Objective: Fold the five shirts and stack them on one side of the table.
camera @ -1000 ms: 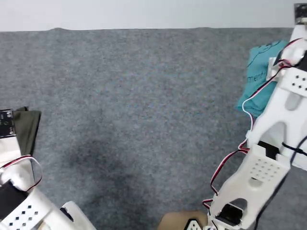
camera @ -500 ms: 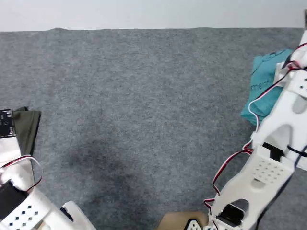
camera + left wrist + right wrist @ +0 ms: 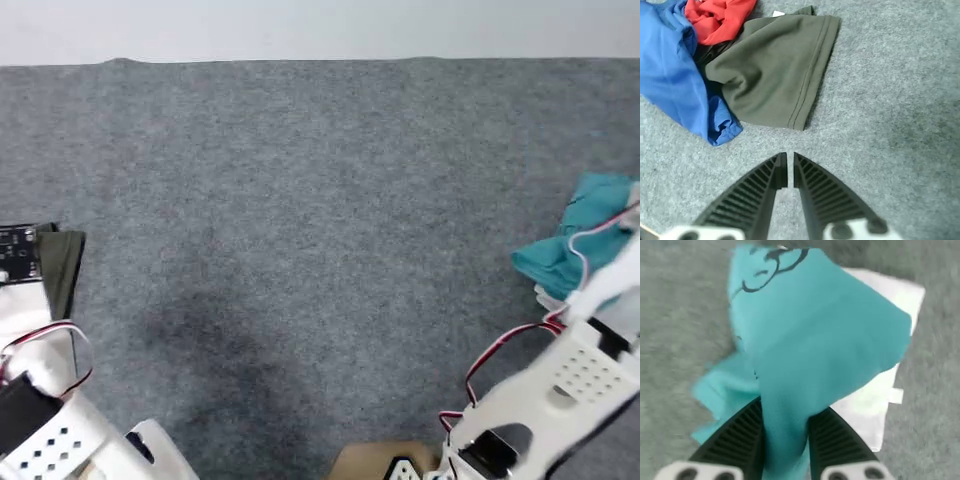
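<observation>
Covering the whole table, a grey felt-like mat [image 3: 300, 200] runs back to a pale wall [image 3: 300, 30] along the far edge. At the left we see the left arm [image 3: 45, 430], cut off by the frame, with an olive shirt [image 3: 65, 265] partly hidden behind it. The wrist view shows this olive shirt lying on the mat and overlapping a blue shirt [image 3: 670, 75] and a red shirt [image 3: 715, 17], both cropped at the edge. The left gripper [image 3: 788, 157] sits over bare mat near the olive hem, its jaws almost together and holding nothing. At the right, the right arm [image 3: 560, 390] covers part of a teal shirt [image 3: 590, 225]. The right gripper [image 3: 787, 407] is clamped on a fold of the teal shirt, which drapes over a white garment [image 3: 875, 405] on the mat. We cannot tell how neatly either is folded.
</observation>
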Tool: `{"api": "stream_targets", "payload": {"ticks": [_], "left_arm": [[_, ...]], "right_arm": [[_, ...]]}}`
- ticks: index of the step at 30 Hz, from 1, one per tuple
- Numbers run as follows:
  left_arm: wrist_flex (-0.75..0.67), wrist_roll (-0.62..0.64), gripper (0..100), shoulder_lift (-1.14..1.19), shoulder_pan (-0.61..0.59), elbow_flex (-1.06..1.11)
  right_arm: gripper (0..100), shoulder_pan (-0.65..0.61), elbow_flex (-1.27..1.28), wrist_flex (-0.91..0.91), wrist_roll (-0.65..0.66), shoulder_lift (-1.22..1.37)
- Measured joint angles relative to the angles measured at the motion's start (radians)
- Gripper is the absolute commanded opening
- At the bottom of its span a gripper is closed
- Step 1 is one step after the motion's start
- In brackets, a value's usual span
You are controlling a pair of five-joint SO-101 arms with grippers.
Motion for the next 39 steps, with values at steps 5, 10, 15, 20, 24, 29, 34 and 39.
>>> {"api": "stream_targets", "payload": {"ticks": [5,10,15,20,24,29,34,39], "left_arm": [[0.0,0.0,4,0.0,0.009,0.0],[0.0,0.0,4,0.0,0.009,0.0],[0.0,0.0,4,0.0,0.009,0.0],[0.0,0.0,4,0.0,0.009,0.0],[0.003,0.0,4,0.0,0.009,0.0],[0.009,0.0,4,0.0,0.009,0.0],[0.009,0.0,4,0.0,0.009,0.0],[0.009,0.0,4,0.0,0.009,0.0]], "right_arm": [[1.0,0.078,0.063,-0.097,0.034,0.02],[1.5,0.133,0.063,-0.189,0.092,0.107],[9.4,0.163,0.063,-0.272,0.13,0.169],[28.9,0.166,0.063,-0.284,0.135,0.196],[30.3,0.167,0.054,-0.282,0.086,0.196],[30.3,0.157,-0.044,-0.172,0.049,0.172],[29.3,0.107,-0.126,0.035,0.04,0.132],[11.8,0.075,-0.133,0.08,-0.077,0.13]]}}
